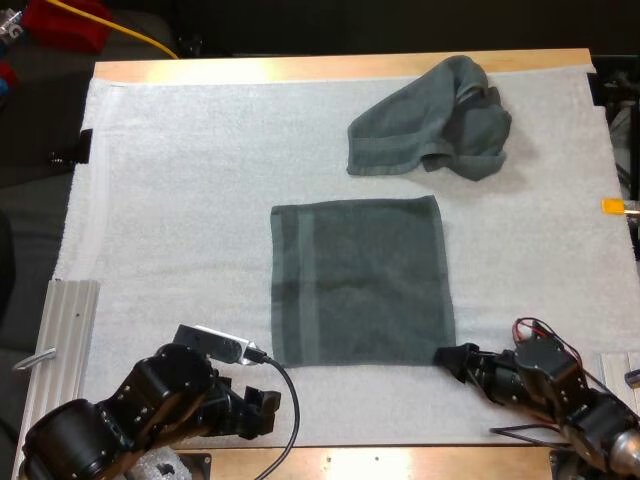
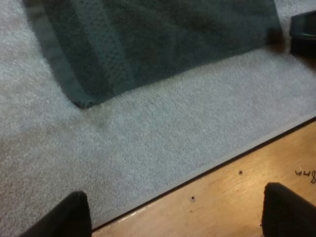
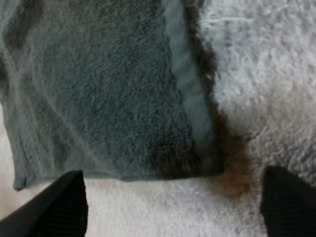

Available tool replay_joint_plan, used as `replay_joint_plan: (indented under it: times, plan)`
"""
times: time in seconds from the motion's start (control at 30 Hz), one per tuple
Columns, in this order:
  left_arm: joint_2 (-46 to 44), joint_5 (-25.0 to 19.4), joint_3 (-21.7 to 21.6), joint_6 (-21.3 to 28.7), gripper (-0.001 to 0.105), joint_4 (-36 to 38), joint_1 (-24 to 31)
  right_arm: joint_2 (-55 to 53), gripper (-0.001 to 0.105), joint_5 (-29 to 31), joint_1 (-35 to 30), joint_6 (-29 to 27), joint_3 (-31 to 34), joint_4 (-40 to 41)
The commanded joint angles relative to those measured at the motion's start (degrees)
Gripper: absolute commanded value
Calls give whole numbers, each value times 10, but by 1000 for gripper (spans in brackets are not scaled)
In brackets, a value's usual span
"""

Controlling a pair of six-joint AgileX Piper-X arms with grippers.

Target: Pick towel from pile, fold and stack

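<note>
The white mat [image 1: 180, 200] covered most of the wooden table [image 1: 300, 68] in the high view. At the centre of the frame a dark grey-green flat towel [image 1: 360, 280] lay spread out, close to square, so it had no clear long axis; its banded hem ran from near edge to far edge along its left side. In the upper right of the frame, well apart from it, sat the crumpled towel [image 1: 430, 125], bunched and partly folded over itself.

The left gripper [image 1: 262, 410] was at the lower left, below and to the left of the flat towel's near left corner and clear of it. Its fingers [image 2: 64, 217] stood apart with nothing between them, over the mat's near edge, with the corner ahead of them.

The right gripper [image 1: 445, 357] was at the lower right, its tip just at the flat towel's near right corner. Its fingers [image 3: 59, 202] were also spread and empty, the corner lying just ahead of the gap.

The right arm looked nearer its corner. Both corners lay forward of the grippers, so a fold would probably carry the near edge toward the far one.
</note>
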Motion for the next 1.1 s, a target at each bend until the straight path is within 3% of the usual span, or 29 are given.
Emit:
replay_joint_plan:
  times: [0.0, 0.2, 0.53, 0.63, 0.7, 0.8, 1.07]
  plan:
    - [-3, 2, 0, -6, 69, -4, -3, 22, 72, -3, -2, 10, 1, -13]
    - [-3, 2, 0, -6, 69, -4, -3, 82, 72, -11, -2, 49, 1, -107]
    - [-3, 11, 0, -6, 69, -4, -3, 140, 71, -20, -2, 53, 1, -138]
    - [-3, 12, 0, -6, 69, -4, -3, 150, 60, -23, -2, 57, 1, -139]
    - [-3, 15, 0, -6, 69, -4, -3, 155, 45, -27, -2, 57, 1, -137]
    - [-3, 15, 0, -6, 69, -4, -3, 155, 30, -27, -2, 57, 1, -137]
    - [-3, -4, 15, -1, 69, -35, -3, 155, 1, -22, -2, 43, 1, -137]
